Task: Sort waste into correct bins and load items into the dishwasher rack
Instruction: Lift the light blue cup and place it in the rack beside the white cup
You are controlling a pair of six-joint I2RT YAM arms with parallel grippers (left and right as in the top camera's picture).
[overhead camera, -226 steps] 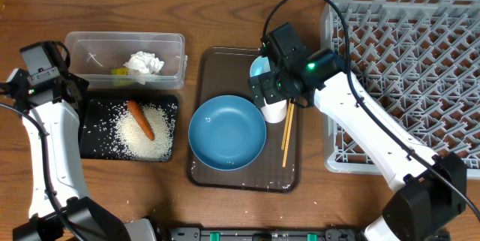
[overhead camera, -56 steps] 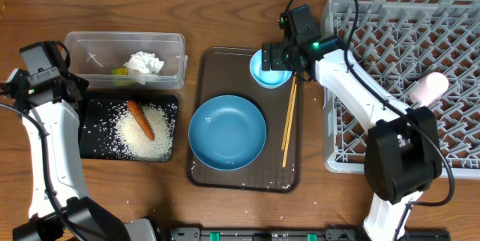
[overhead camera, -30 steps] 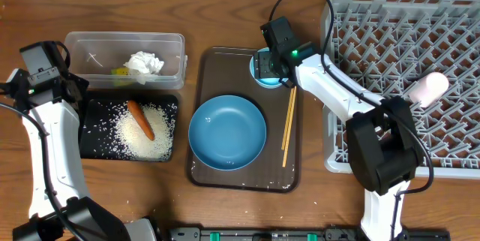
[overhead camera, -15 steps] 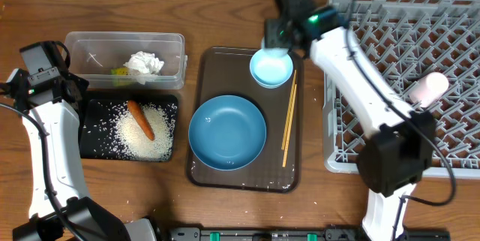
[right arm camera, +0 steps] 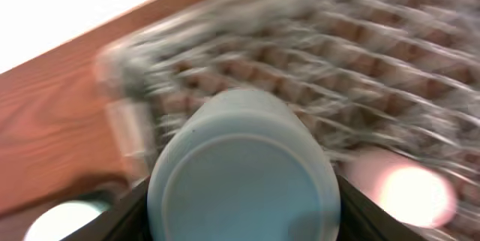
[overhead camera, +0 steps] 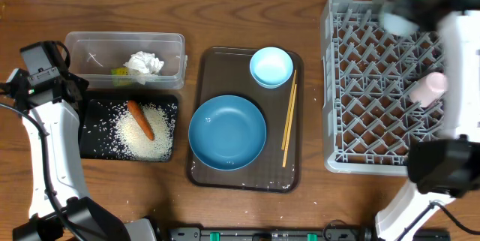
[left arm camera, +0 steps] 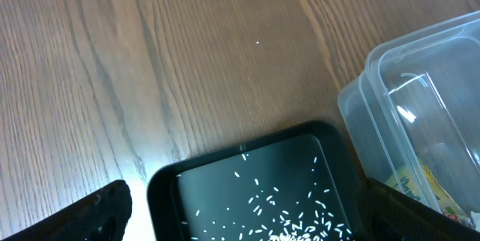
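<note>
My right gripper (right arm camera: 244, 200) is shut on a small light-blue cup (right arm camera: 244, 158), held over the grey dishwasher rack (overhead camera: 375, 121); overhead it is a blur at the rack's far edge (overhead camera: 401, 16). A light-blue bowl (overhead camera: 271, 67), the blue dish (overhead camera: 227, 132) and the chopsticks (overhead camera: 288, 121) lie on the brown tray (overhead camera: 217, 61). A pale pink cup (overhead camera: 426, 88) lies in the rack. Rice (overhead camera: 142, 132) and the carrot (overhead camera: 140, 118) are in the black tray (overhead camera: 94, 147); tissue (overhead camera: 144, 64) and the wrapper (overhead camera: 118, 70) are in the clear tub (overhead camera: 79, 46). My left gripper (left arm camera: 247, 230) hangs open above the black tray's corner.
The left arm (overhead camera: 45, 121) stands along the table's left side. The rack takes up the right end, close to the brown tray's right edge. Bare wood (overhead camera: 247, 8) lies behind the tub and the tray.
My right gripper lifted a light-blue cup off the brown tray and swung it right, over the rack. One bowl stayed on the tray. The left arm has not moved.
</note>
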